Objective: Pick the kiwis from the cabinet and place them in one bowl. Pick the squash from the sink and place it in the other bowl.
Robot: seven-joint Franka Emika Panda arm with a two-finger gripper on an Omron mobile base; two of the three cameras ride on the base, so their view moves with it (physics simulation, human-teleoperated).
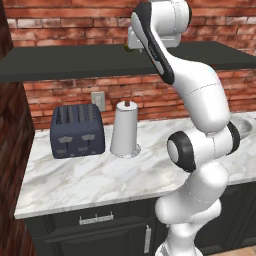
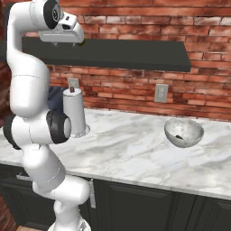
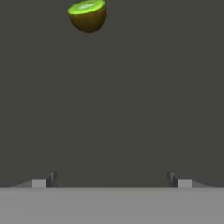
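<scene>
Charcoal cabinet (image 2: pixel 135 54) spans brick wall above marble counter (image 1: pixel 90 175). On counter: dark toaster (image 1: pixel 77 131), paper-towel roll (image 1: pixel 124 129) just beside it, pale speckled bowl (image 2: pixel 183 132) well apart to right. Gripper (image 3: pixel 111 178) raised to cabinet level, jaws spread wide, empty, touching nothing. Olive-green kiwi (image 3: pixel 88 15), cut face showing, lies on cabinet surface ahead of fingertips (image 3: pixel 51 176), apart from them.

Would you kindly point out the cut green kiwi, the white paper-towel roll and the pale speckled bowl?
Cut green kiwi (image 3: pixel 87 16): hand view, olive skin.
White paper-towel roll (image 1: pixel 124 131): left base view, side.
Pale speckled bowl (image 2: pixel 195 129): right base view, inner wall.
</scene>
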